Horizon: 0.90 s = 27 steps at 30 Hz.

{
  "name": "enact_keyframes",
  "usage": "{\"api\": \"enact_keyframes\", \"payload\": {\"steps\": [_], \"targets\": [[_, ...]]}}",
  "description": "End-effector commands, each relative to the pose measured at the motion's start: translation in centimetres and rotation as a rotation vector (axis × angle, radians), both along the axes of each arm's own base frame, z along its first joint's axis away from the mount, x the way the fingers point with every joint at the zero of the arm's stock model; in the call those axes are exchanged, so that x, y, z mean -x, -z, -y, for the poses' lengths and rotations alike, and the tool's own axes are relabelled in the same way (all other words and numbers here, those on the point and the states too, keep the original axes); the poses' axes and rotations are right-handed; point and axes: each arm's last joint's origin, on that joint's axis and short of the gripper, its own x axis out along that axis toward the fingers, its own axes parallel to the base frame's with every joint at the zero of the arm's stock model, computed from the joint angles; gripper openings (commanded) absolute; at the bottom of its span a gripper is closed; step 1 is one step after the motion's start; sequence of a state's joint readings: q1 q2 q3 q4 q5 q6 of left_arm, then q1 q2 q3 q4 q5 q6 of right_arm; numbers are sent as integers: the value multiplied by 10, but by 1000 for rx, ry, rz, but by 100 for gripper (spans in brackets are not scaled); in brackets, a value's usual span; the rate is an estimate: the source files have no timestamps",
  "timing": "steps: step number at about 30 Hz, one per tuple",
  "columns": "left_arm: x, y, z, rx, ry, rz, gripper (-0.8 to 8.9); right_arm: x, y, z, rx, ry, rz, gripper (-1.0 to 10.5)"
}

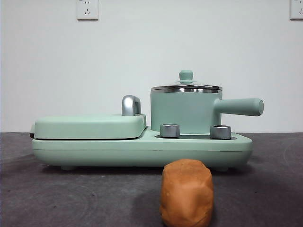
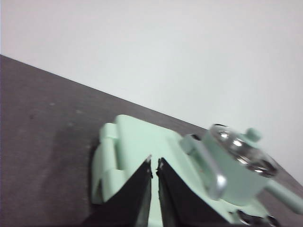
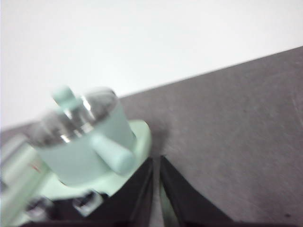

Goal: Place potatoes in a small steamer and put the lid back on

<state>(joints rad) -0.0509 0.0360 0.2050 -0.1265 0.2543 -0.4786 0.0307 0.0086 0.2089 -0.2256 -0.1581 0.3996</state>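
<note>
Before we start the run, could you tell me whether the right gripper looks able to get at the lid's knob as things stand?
Probably yes: the lid sits on the small steamer with its knob uncovered, and nothing lies between it and the right gripper.

Front view: potato (image 1: 186,193) cut off at the bottom edge, underside not visible; it hides part of the appliance base (image 1: 142,149) front. Wall sockets at both top corners, left socket (image 1: 87,9) and right socket (image 1: 297,9), are cropped. Pot contents hidden behind the steamer (image 1: 184,112) wall and lid (image 1: 186,86). Right wrist view: strongly blurred; knobs (image 3: 87,201) indistinct. Left wrist view: pot handle (image 2: 284,196) runs out of frame.
</note>
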Motion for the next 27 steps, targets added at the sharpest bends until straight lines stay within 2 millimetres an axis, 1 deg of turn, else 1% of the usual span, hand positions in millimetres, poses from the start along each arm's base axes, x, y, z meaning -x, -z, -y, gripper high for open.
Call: {"api": "enact_keyframes", "payload": {"steps": [1, 5, 8, 12, 17, 20, 21, 25, 26, 27], "targets": [[5, -20, 1, 2, 45, -18, 24, 7, -21, 0, -73, -3, -22, 21], [7, -49, 2, -19, 97, -42, 24, 17, -54, -2, -55, -71, -86, 21], [4, -72, 4, -46, 134, -40, 25, 20, -78, -3, -29, -120, -133, 21], [-8, -100, 6, -75, 185, -40, 28, 18, -107, -5, 35, -201, -164, 21], [-28, -127, 11, -114, 340, -49, 43, 9, -138, -9, 134, -357, -163, 22], [-40, -138, 13, -108, 415, -83, 100, 3, -149, -11, 167, -441, -165, 22], [-44, -140, 14, -109, 443, -96, 101, 1, -152, -12, 177, -467, -165, 22], [-58, -148, 18, -136, 522, -126, 101, -5, -159, -13, 204, -518, -172, 22], [-61, -150, 20, -154, 545, -118, 112, -6, -159, -13, 203, -521, -178, 23], [-64, -152, 22, -176, 566, -111, 145, -8, -159, -13, 201, -522, -185, 44]]}}
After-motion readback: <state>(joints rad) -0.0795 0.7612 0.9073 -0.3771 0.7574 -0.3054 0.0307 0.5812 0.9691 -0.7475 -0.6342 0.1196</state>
